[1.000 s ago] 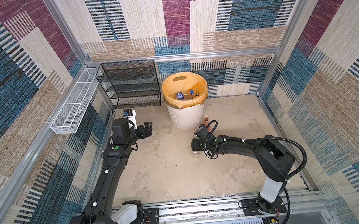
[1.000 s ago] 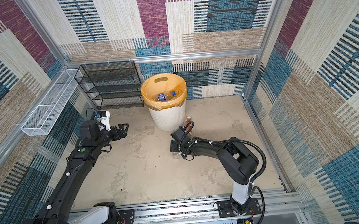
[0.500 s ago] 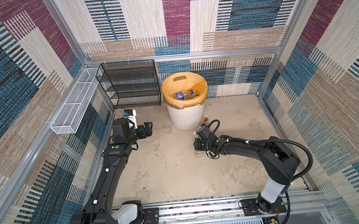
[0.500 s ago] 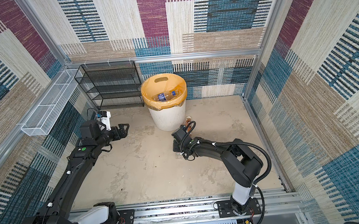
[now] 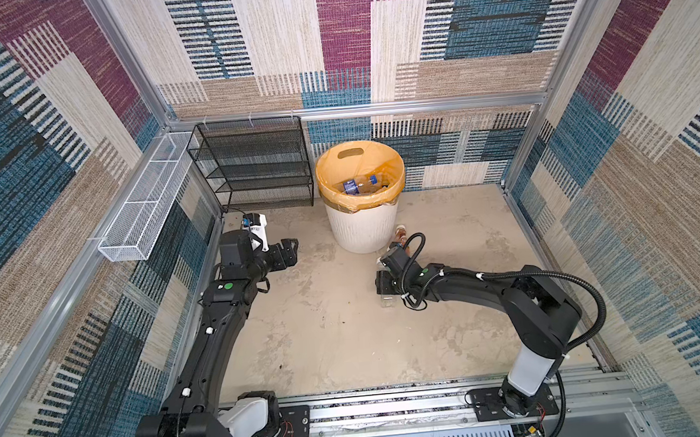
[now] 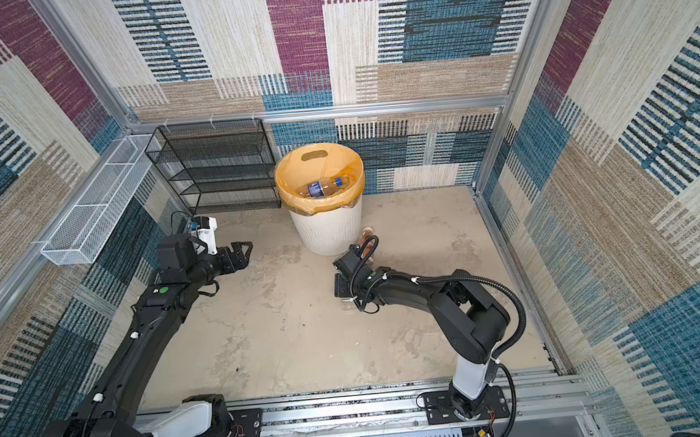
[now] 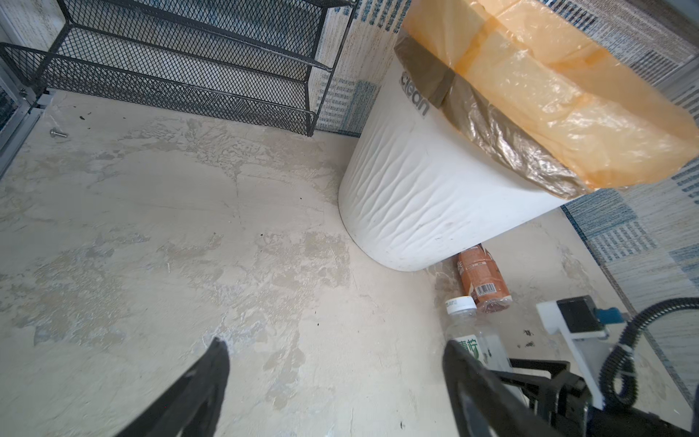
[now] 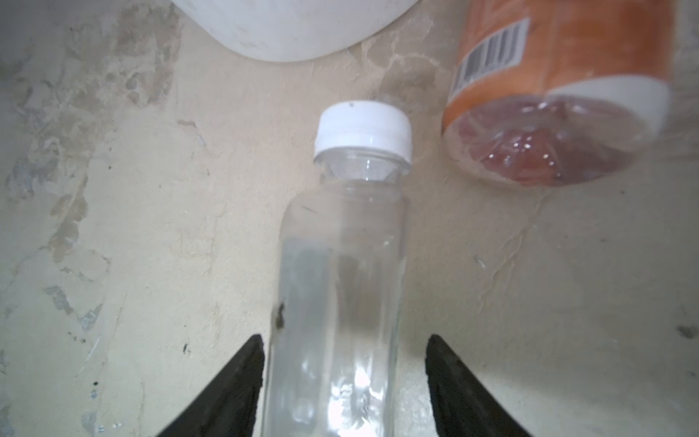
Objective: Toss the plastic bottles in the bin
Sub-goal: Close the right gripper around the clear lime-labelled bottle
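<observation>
Bottles sit in two places. Several plastic bottles (image 5: 356, 184), one with a blue label and blue cap, lie inside the bin (image 5: 361, 231), whose orange bag (image 5: 329, 175) is folded over the rim. The bin stands at upper centre of both top views, near the back wall. Two more bottles lie on the desk (image 5: 326, 333) just below and right of the bin. An orange-labelled bottle (image 5: 399, 235) is at the bin's foot, and I cannot tell whether they touch. A clear bottle (image 5: 388, 301) with a white cap (image 8: 363, 128) lies a little lower in the frame.

My right gripper (image 8: 344, 340) is low over that clear bottle, at centre of both top views. In the right wrist view its two black fingers (image 8: 234, 386) stand on either side of the bottle's body. One is at the bottle's edge; the other shows a strip of desk between itself and the plastic. So the jaws are parted around the bottle, not clamped on it. The cap points toward the bin, and the orange-labelled bottle's base lies near the cap, apart from it.

My left gripper (image 5: 290, 250) hovers at centre left of both top views, left of the bin and apart from it, jaws spread wide and empty. Above it in the frame a black mesh rack (image 5: 253, 167) stands just left of the bin, and a white wire basket (image 5: 144, 211) hangs at far left.
</observation>
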